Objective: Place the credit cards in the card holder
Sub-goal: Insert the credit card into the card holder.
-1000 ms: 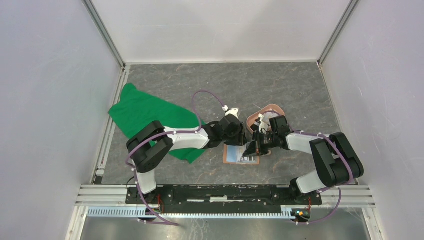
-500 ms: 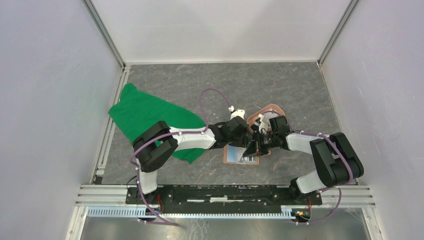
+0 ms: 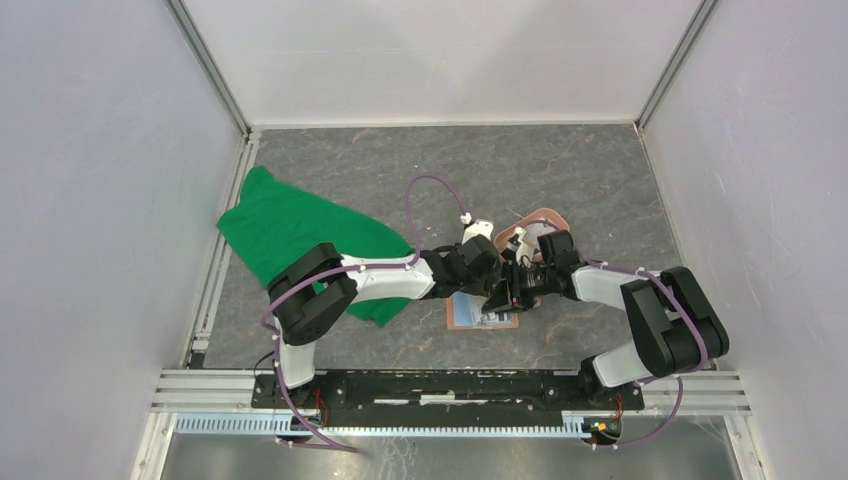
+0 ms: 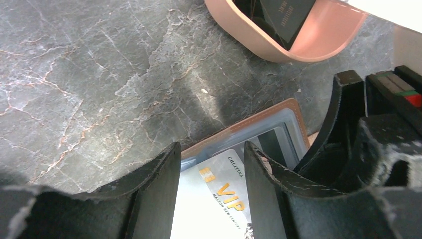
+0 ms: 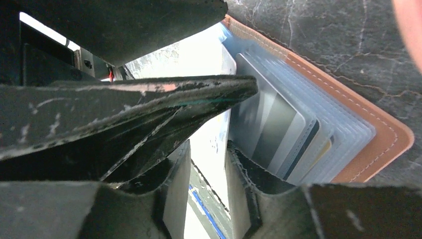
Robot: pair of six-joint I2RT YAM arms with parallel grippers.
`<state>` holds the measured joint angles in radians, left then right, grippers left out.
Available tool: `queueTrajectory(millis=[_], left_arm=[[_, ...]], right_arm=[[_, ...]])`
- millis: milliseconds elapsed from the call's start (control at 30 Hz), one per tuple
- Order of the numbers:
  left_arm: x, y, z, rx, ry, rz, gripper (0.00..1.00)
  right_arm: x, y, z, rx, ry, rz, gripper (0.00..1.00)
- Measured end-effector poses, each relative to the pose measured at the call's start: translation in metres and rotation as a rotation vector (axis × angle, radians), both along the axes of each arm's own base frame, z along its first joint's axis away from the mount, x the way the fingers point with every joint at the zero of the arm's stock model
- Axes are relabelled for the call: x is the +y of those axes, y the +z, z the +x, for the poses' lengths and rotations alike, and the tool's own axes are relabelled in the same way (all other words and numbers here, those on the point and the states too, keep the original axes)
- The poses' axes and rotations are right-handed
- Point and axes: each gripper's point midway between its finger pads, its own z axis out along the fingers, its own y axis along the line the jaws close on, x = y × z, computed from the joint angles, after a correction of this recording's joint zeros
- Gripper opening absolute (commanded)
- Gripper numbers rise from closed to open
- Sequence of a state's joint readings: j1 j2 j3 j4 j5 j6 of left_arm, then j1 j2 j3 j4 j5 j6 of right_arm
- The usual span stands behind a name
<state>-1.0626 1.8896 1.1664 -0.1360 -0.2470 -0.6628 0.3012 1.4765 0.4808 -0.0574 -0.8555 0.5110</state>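
Two grippers now crowd one spot. The left gripper (image 4: 210, 149) has swung in, its fingers apart over the white VIP card (image 4: 219, 186), which lies on the card holder (image 4: 286, 107) beneath. Opposite it, the right gripper (image 5: 208, 149) narrowly brackets a pale card (image 5: 211, 132); I cannot tell whether it is clamped. Insertion looks close.

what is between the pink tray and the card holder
Only bare grey marbled tabletop lies between the pink tray and the card holder. The left wrist view shows this stretch plainly.
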Motion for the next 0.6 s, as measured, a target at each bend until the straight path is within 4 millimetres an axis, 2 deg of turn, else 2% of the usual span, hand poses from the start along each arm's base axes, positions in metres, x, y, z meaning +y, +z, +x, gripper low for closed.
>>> queueTrajectory(millis=[300, 600], left_arm=[[0.005, -0.002, 0.001, -0.012, -0.008, 0.031, 0.56], [0.006, -0.003, 0.001, -0.013, -0.014, 0.039, 0.56]], right_arm=[[-0.003, 0.006, 0.002, -0.073, 0.011, -0.026, 0.45], [-0.012, 0.008, 0.011, -0.185, 0.023, -0.094, 0.43]])
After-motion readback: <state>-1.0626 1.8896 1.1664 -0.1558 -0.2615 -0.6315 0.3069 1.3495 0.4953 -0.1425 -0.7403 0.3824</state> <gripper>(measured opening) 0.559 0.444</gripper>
